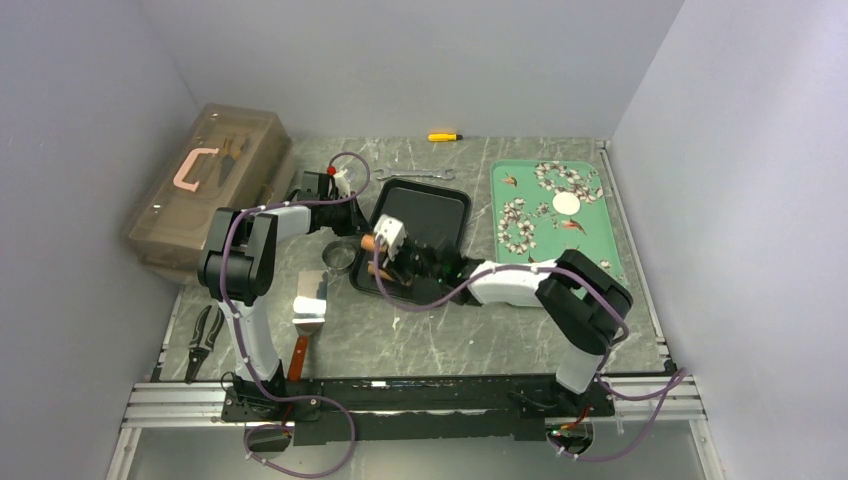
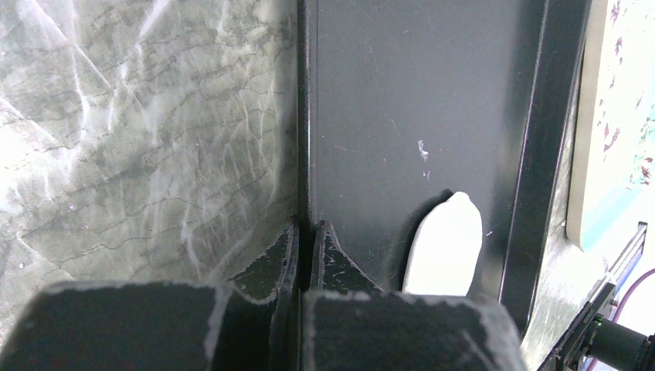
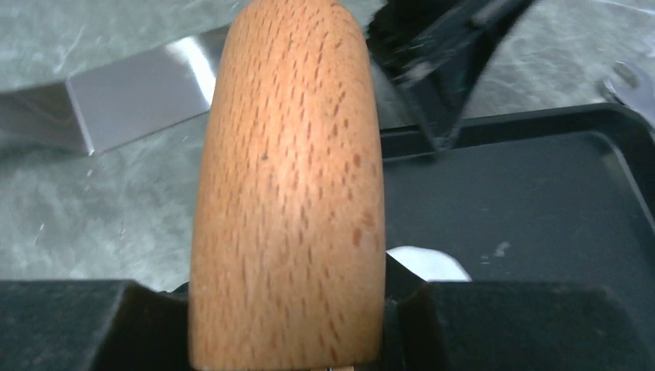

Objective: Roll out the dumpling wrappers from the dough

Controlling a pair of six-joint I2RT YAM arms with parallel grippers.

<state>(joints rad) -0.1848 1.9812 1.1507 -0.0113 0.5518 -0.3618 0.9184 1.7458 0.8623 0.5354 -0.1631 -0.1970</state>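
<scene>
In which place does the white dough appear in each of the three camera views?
Top external: not distinguishable on the black tray.
Left wrist: the dough lies lower right, on the tray floor.
Right wrist: the dough peeps out at bottom centre, right of the wooden roller.
Shared landmark: the black tray.

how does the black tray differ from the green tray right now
The black tray is plain and dark; the green tray carries a floral print. The black tray holds a dough piece, the green tray one flat white wrapper. The left gripper pinches the black tray's rim; no gripper is at the green tray. Both are shallow rectangular trays.
</scene>
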